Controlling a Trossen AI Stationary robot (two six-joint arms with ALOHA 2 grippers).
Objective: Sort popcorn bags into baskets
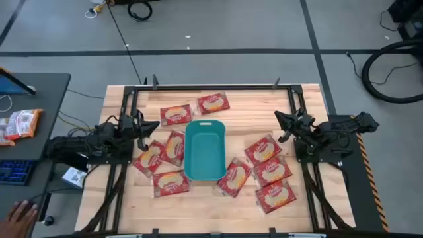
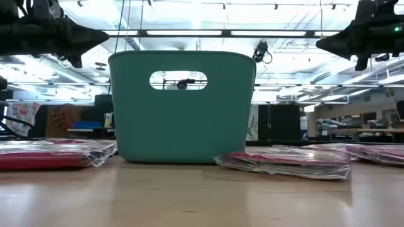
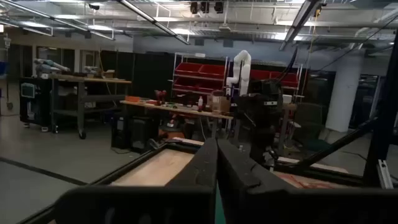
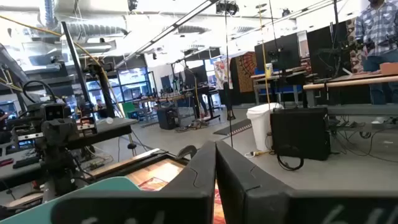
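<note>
Bare wooden table (image 2: 202, 195) fills the foreground of the low view, and just behind it lie flat popcorn bags, one (image 2: 287, 161) at the right foot of the teal basket (image 2: 182, 107) and another (image 2: 53, 153) at its left. From above, the basket (image 1: 204, 149) stands near the middle of the table (image 1: 310, 211), open side up, and its inside shows only teal. Red bags with cream oval labels lie all around it: two beyond its far end (image 1: 176, 115) (image 1: 213, 103), a cluster of three on its left, some overlapping (image 1: 174, 147) (image 1: 149, 157) (image 1: 170, 182), and four on its right (image 1: 234, 177) (image 1: 263, 149) (image 1: 271, 171) (image 1: 275, 195). Every bag seen lies on the table top, outside the basket. The left gripper (image 1: 151, 126) hangs above the table's left side, pointing toward the basket, close to the left cluster but well above it; in the left wrist view its two dark fingers (image 3: 200, 165) meet in a closed wedge with nothing between them. The right gripper (image 1: 283, 122) hangs over the right side, also aimed inward, and its fingers (image 4: 202, 165) look pressed together and empty as well, though the thin seam between them is hard to judge. Both show high up in the low view, clear of everything. A person's hand (image 1: 20, 216) rests at the lower left edge of the overhead picture, beside a dark side desk (image 1: 46, 89) that carries another packet (image 1: 18, 123).
</note>
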